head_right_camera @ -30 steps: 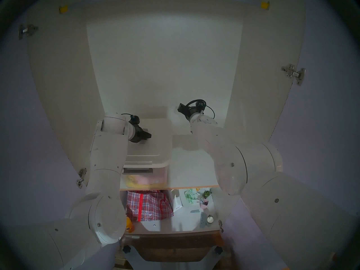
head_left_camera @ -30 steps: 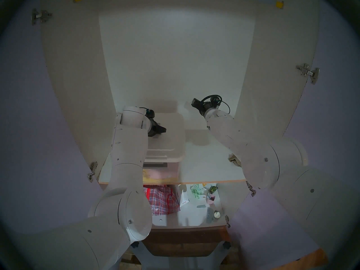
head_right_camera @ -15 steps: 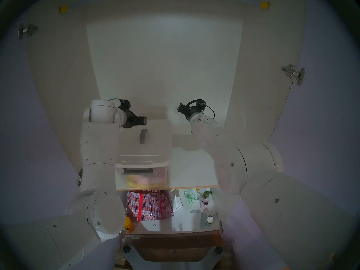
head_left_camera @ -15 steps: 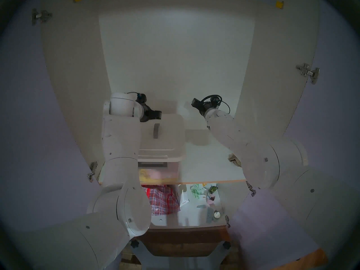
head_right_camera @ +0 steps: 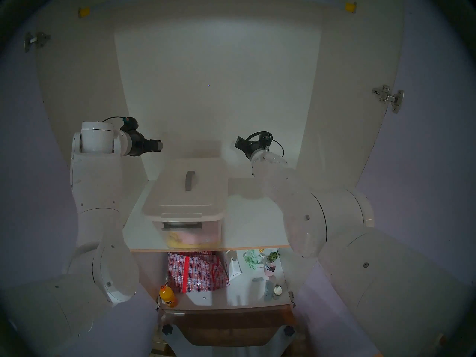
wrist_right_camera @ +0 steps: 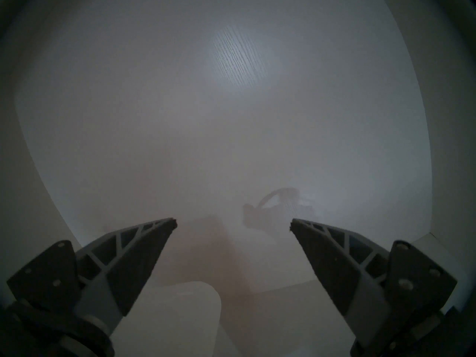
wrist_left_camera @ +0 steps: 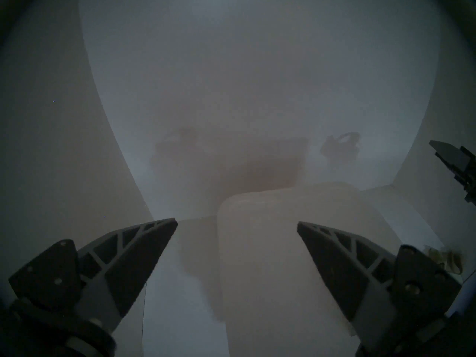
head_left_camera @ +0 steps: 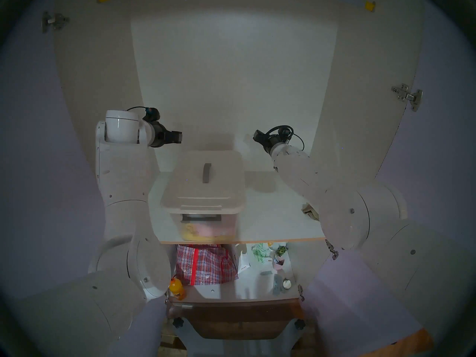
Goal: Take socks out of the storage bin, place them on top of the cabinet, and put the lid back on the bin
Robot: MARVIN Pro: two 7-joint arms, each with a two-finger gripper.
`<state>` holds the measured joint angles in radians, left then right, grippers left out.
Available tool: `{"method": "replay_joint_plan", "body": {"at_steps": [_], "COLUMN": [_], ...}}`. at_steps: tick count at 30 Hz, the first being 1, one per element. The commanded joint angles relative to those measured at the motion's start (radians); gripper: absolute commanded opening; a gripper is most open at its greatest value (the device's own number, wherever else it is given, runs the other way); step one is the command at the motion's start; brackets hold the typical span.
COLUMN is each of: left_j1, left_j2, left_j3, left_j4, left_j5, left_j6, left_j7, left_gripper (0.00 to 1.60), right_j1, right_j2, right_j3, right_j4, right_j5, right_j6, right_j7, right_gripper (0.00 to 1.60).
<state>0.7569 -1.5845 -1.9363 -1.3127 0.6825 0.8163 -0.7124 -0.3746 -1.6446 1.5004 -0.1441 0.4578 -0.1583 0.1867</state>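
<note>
Olive-tan socks lie on the cabinet's white shelf board, at approx 3 o'clock from the storage bin, well apart from it, half hidden behind the R arm's elbow; in the L wrist view they show as a small crumpled bundle at the far R edge. The clear bin sits on the same board toward its L front, pink & yellow cloth visible thru the front wall. White lid is on top of the bin, grey strip handle in the centre, nothing touching it. L gripper hangs at approx 10 o'clock from the lid, up & off it, fingers spread wide w/ nothing between them; L wrist view looks down over the lid's far corner. R gripper is at approx 1 o'clock from the lid, near the back wall, also spread wide & empty per its wrist view. Lower shelf below: red-checked woven bag at 6 o'clock from the bin, orange bottle at 7 o'clock, small clutter incl. a pink cup to the R. Lilac doors stand open either side.
</note>
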Motion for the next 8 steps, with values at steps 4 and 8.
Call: {"method": "replay_joint_plan", "body": {"at_steps": [4, 8], "left_j1": [-0.033, -0.035], "left_j2": [-0.031, -0.032], "left_j3": [0.002, 0.001], "left_j4": [0.030, 0.034], "left_j5": [-0.022, -0.026], "left_j6": [-0.054, -0.057], "left_j7": [0.043, 0.051], "left_gripper": [1.60, 1.60], "right_j1": [0.036, 0.036], "right_j2": [-0.001, -0.001], "right_j3": [0.000, 0.000], "right_j4": [-0.021, -0.021], "right_j5": [0.000, 0.000], "right_j6": [-0.021, -0.021], "right_j7": [0.008, 0.008], "right_gripper": [1.60, 1.60]}}
